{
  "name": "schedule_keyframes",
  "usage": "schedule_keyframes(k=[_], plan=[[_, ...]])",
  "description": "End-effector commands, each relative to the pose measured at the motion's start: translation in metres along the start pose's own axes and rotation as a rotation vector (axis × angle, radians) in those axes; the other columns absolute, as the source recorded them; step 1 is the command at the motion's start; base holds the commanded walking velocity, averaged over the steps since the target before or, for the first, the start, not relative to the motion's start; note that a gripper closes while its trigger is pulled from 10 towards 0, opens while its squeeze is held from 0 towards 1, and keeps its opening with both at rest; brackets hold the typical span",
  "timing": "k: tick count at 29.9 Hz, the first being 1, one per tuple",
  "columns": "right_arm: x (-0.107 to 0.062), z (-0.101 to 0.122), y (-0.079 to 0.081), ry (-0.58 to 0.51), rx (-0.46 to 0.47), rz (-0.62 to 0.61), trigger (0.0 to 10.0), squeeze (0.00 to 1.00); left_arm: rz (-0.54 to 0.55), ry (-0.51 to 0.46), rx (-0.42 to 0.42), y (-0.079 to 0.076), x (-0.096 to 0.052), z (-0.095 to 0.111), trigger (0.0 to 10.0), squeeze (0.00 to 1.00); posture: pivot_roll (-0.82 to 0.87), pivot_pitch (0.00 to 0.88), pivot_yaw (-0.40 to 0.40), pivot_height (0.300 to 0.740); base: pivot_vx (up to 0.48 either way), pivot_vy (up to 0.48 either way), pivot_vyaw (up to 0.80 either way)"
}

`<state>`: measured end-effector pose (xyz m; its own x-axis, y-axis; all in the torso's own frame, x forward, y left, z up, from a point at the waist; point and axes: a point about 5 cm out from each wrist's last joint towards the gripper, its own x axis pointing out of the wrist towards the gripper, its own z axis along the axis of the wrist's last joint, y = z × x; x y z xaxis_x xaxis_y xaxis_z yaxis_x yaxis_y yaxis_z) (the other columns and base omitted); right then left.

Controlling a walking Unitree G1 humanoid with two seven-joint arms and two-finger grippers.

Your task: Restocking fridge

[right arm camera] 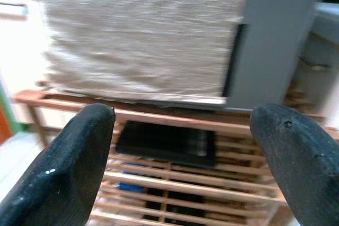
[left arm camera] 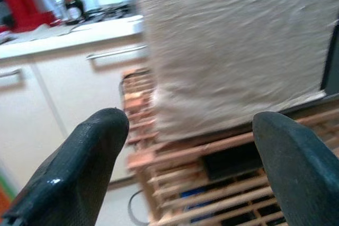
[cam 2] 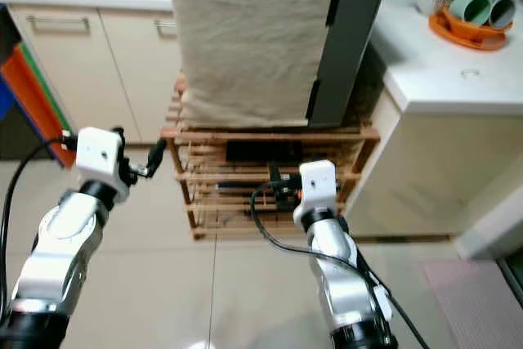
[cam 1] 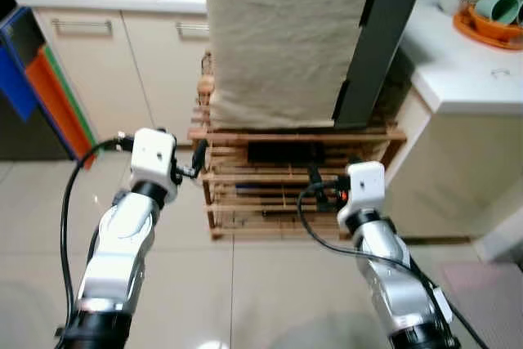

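Head views: both arms are up in front of a wooden rack (cam 1: 294, 181) on the tiled floor. On its top sits the fridge (cam 1: 286, 38), draped in beige cloth, dark side panel to the right. The left gripper (cam 1: 198, 157) hangs off the rack's left edge; the right gripper (cam 1: 315, 179) is at the rack's front, below the fridge.

Left wrist: fingers (left arm camera: 79, 168) spread wide, nothing between them, the cloth-covered fridge ahead and above.

Right wrist: fingers (right arm camera: 69, 168) wide apart too, empty, fridge above, a black tray (right arm camera: 167, 144) on the shelf ahead.
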<state>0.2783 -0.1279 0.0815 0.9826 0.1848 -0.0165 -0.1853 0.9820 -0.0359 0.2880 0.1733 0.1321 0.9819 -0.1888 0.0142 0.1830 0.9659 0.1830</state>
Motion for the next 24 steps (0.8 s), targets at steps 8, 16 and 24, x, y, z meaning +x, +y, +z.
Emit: schedule_keyframes(k=[8,16,24], plan=[[0.0009,0.0,-0.0071,-0.004,-0.01,-0.018,10.0,0.0,-0.036,-0.023,0.018,-0.0099,0.0022,0.0035,10.0,0.0,0.03,0.0,-0.013,0.74,0.444,0.0,0.0],[0.0018,-0.0016,-0.0081,0.002,0.018,-0.026,10.0,0.0,-0.05,-0.02,-0.043,-0.0133,0.0045,0.0063,10.0,0.0,0.03,0.0,-0.012,0.74,0.0,0.097,0.0],[0.0031,-0.0035,-0.0085,0.014,0.026,-0.024,10.0,0.0,-0.074,-0.029,-0.028,-0.0135,0.0038,0.0068,10.0,0.0,0.04,0.0,-0.014,0.74,0.0,0.477,-0.66]])
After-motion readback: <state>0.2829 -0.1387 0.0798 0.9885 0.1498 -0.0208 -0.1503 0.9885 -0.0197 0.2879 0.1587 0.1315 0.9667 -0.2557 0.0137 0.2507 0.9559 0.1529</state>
